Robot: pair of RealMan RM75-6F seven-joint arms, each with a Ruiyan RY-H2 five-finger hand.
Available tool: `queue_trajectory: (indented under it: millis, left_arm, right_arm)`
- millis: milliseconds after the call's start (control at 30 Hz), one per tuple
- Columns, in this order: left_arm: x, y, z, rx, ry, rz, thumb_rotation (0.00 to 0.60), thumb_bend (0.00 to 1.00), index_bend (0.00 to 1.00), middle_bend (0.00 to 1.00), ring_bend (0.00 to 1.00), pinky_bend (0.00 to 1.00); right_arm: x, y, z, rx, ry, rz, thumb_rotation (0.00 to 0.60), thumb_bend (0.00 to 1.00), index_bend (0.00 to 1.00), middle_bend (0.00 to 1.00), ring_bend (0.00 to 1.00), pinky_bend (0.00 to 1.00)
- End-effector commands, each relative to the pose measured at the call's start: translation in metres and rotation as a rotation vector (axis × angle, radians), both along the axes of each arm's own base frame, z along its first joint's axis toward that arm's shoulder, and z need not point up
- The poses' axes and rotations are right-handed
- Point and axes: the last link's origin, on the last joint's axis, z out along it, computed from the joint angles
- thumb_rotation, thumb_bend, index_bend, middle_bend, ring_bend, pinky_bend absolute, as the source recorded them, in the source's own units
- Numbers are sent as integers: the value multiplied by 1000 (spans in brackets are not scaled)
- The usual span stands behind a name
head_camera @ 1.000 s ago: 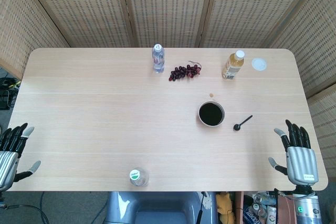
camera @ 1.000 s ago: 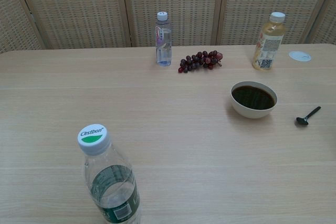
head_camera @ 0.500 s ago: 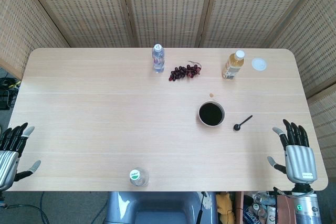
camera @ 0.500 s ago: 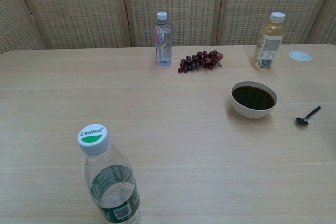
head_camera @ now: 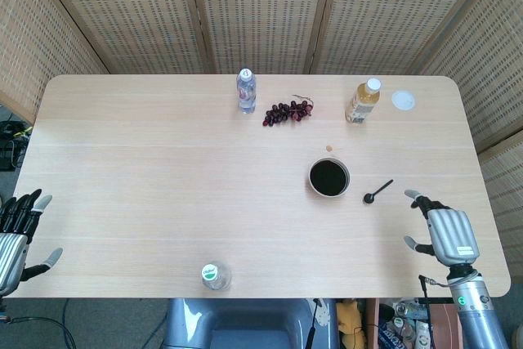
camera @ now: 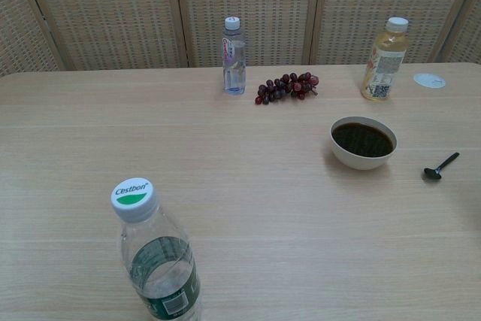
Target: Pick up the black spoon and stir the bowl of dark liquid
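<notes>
The near water bottle [camera: 154, 257] has "Cestbon" printed on its cap.

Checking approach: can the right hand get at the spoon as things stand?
Probably yes: the right hand is empty beside the spoon, with bare table between them.

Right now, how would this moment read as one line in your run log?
phase: reaching | right hand: open, short of black spoon | spoon: on table, right of bowl of dark liquid | left hand: open, idle
</notes>
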Motion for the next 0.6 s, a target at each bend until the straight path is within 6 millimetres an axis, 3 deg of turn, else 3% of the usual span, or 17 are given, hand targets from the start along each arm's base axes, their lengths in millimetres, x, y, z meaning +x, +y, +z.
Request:
queue_trajectory:
  millis: [33, 300, 467, 600]
  left_arm:
    - [0, 0, 1, 2, 4, 1, 600, 255, 0, 0, 0, 0]
    - [2, 3, 8, 22, 16, -8, 600, 256, 0, 0, 0, 0]
    - [2, 3, 9, 22, 19, -6, 600, 256, 0, 0, 0, 0]
    - [2, 3, 9, 20, 20, -7, 600, 256, 0, 0, 0, 0]
  right_arm:
    - [2, -20, 0, 75, -16, -4, 600, 430, 248, 735, 759, 787]
    - [3, -47, -19, 268, -42, -29, 600, 680, 248, 898, 945, 973]
    - [2, -58, -30, 340, -58, -51, 600, 797, 248, 933, 978, 1000]
    - [-1, -68, -43, 402, -50, -74, 600, 825, 248, 943, 988, 1000]
